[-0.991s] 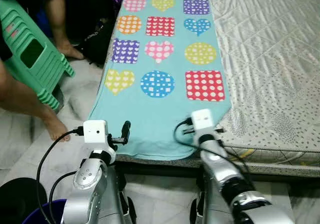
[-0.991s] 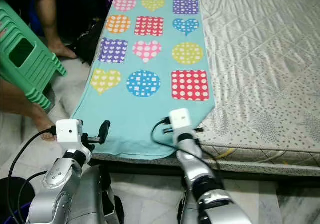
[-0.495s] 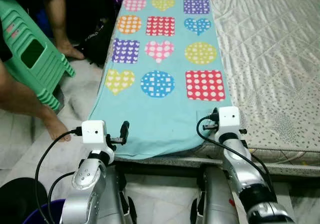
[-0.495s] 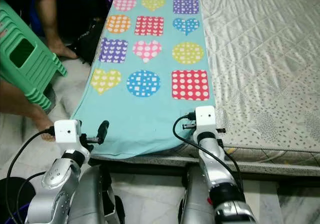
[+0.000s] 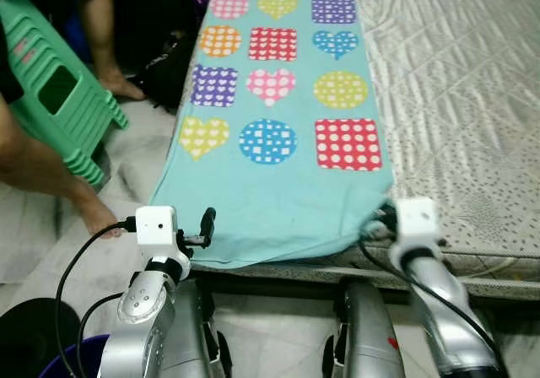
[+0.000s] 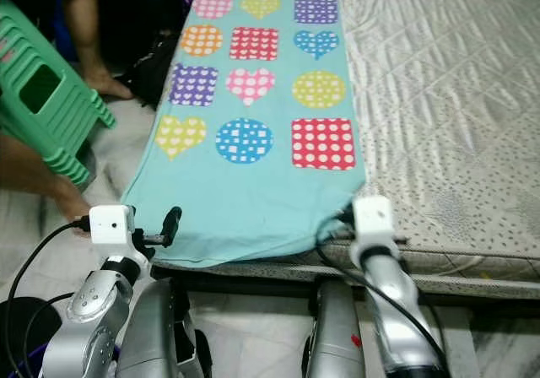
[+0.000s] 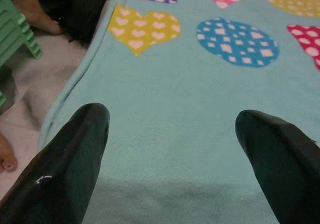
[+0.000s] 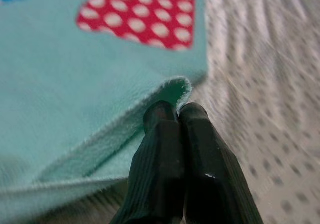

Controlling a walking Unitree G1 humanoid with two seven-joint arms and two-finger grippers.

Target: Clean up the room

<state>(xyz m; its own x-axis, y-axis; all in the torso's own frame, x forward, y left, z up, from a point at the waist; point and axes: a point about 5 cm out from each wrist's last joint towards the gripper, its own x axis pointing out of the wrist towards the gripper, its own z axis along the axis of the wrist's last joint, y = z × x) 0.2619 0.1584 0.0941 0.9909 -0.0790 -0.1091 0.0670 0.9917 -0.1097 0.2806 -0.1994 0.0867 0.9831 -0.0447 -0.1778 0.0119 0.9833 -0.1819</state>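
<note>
A teal blanket (image 5: 278, 184) printed with coloured hearts, circles and squares lies along the left side of the bed. My right gripper (image 8: 176, 115) is shut on its near right corner, and the hem curls up at the fingertips; in the left eye view this gripper (image 5: 384, 218) sits at the mattress's front edge. My left gripper (image 7: 172, 134) is open, its two black fingers spread over the blanket's near left part, close to the hem and above the cloth. In the left eye view it (image 5: 207, 224) sits at the blanket's lower left edge.
The quilted grey-white mattress (image 5: 472, 99) fills the right side. A green plastic stool (image 5: 55, 99) is held at the left by a person whose bare foot (image 5: 94, 216) stands on the floor near my left arm. A black bag (image 5: 164, 66) lies beside the bed.
My right gripper has moved to the right along the bed's front edge with the blanket corner, stretching the near hem flatter. The left arm has hardly moved.
</note>
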